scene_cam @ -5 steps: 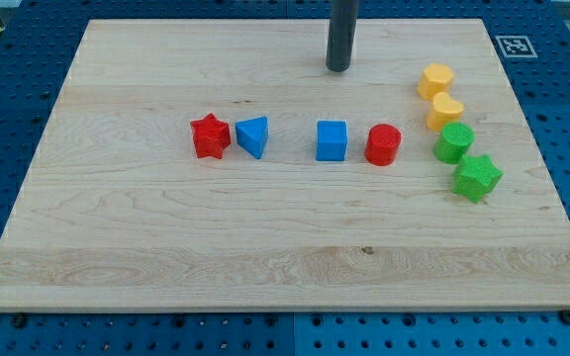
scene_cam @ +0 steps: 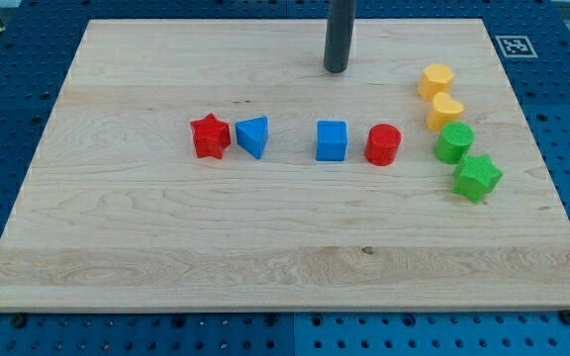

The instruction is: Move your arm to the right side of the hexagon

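My tip [scene_cam: 335,69], a bare rod with no claw, sits far left of the yellow hexagon [scene_cam: 436,79]; the approach is not yet done, and it must next round to that block's right.

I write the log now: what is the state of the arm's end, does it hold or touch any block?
My tip: a bare rod, no gripper, holds nothing; touches no block, standing toward the view's top, left of the yellow hexagon.

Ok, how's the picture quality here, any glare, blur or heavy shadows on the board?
Camera view: even, soft light, no glare on the wooden board; blocks look sharp, with only faint shadows, as under the red star. My tip is crisp, not motion-blurred, at the view's top, left of the yellow hexagon.
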### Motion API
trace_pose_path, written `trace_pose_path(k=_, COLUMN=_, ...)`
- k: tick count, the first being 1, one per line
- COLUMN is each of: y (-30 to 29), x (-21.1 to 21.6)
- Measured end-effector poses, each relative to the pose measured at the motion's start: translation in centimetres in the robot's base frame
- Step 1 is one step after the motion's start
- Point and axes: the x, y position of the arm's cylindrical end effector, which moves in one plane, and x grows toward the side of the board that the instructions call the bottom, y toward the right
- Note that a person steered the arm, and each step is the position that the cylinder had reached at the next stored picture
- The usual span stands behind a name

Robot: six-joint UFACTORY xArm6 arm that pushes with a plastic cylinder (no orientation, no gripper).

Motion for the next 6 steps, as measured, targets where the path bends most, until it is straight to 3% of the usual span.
trace_pose_path(k=1, y=3.0, x=-1.5)
trace_pose_path(k=3, y=19.8, x=-0.7)
trace_pose_path(k=4, y=21.4, x=3.6)
trace_pose_path(k=6, y=19.4, x=4.2)
